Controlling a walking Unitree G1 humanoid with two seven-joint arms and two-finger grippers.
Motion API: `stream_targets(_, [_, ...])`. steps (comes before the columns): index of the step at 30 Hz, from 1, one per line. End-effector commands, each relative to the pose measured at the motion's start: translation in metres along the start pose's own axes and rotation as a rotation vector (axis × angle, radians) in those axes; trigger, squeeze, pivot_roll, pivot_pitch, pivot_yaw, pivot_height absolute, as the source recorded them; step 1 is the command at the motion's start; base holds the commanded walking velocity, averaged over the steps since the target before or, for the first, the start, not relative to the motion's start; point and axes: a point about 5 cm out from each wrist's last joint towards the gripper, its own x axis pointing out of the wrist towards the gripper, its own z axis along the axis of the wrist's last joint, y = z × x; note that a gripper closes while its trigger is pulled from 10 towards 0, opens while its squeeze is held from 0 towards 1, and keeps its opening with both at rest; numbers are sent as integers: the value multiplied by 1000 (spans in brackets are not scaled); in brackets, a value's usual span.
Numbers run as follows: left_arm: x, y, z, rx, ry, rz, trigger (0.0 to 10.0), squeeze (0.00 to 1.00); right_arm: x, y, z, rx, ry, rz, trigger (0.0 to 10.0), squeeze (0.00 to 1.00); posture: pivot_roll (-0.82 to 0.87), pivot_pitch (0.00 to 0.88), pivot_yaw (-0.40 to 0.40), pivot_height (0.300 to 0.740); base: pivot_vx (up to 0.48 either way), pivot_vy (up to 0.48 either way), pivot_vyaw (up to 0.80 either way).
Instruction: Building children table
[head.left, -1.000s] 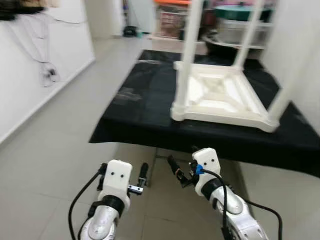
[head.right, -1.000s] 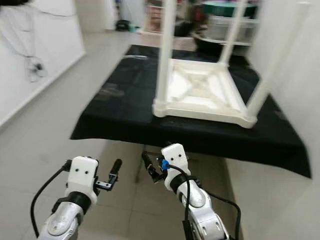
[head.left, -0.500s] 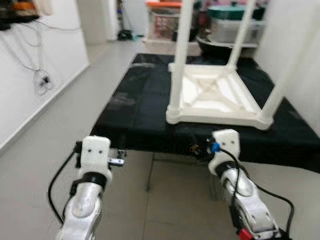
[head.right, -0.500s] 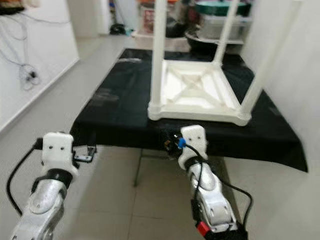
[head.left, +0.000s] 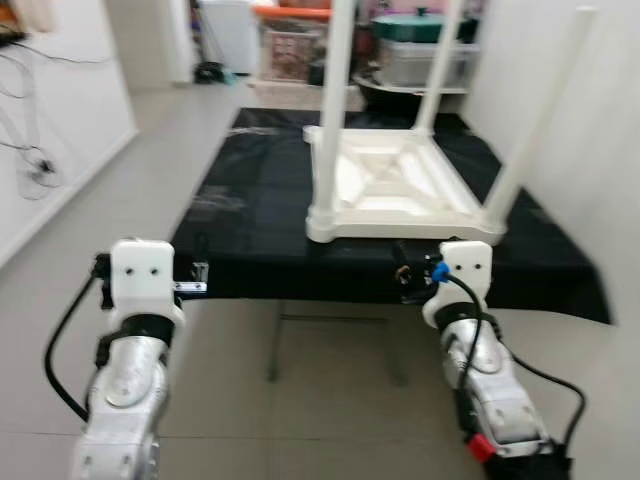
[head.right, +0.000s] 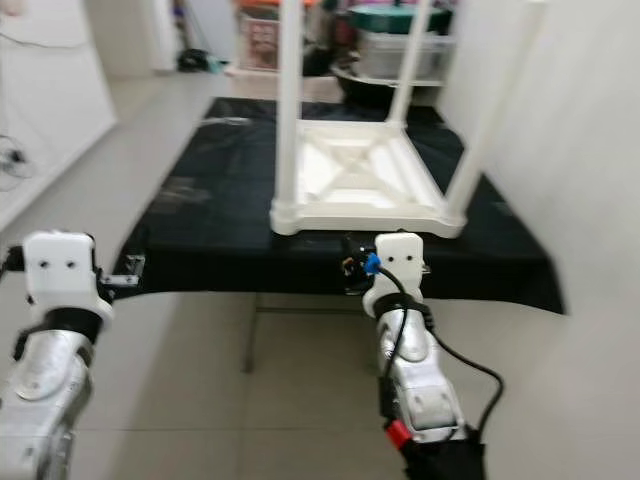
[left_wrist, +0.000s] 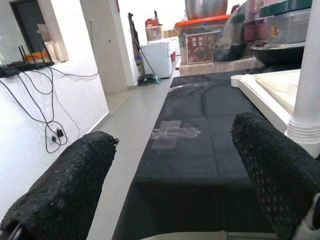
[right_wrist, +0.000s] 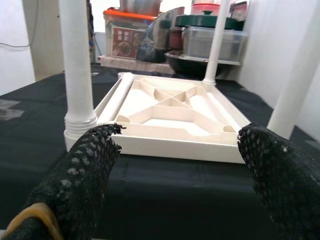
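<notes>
On the black-draped surface (head.left: 260, 215) ahead of you, the white table (head.left: 392, 190) lies upside down, its top flat on the cloth and its legs pointing up. You can count three legs: one at the near left corner (head.left: 332, 105), one at the near right (head.left: 530, 120) and one at the back (head.left: 436, 65). The table sits toward the right half of the surface, its near edge close to the cloth's front edge.

Compared with a second ago, both arms have come up and forward. Back then the end effectors hung low over the floor tiles, well short of the cloth; now they reach the front edge of the surface. The camera has also moved, so the table's shift in the picture is not a move of the table itself.

Your right end effector (right_wrist: 180, 175) is level with the front edge, right before the table's near side, fingers (right_wrist: 87, 175) spread wide and holding nothing. The near left leg stands just beyond its one finger.

Your left end effector (left_wrist: 175, 185) is at the left part of the front edge, well apart from the table, fingers (left_wrist: 70, 180) spread too and empty. A strip of clear tape (left_wrist: 172, 132) lies on the cloth ahead of it.

Bins and pots (head.left: 415, 45) stand behind the surface.
</notes>
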Motion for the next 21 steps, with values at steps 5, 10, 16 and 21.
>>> stream_targets(5, [7, 19, 10, 45, -44, 68, 10000, 0, 12, -14, 19, -3, -78, -103, 10000, 0, 132, 6, -63, 740, 0, 0, 0])
stream_targets(10, [11, 29, 15, 72, -65, 93, 10000, 0, 20, -35, 32, -25, -124, -221, 10000, 0, 130, 5, -62, 740, 0, 0, 0])
stream_targets(16, [12, 29, 17, 82, -75, 84, 10000, 0, 23, -43, 36, -27, -139, -269, 10000, 0, 130, 2, -61, 740, 0, 0, 0])
stream_targets(21, [12, 22, 18, 80, -78, 59, 10000, 0, 23, -42, 35, -25, -126, -285, 10000, 0, 131, 0, -60, 740, 202, 0, -288])
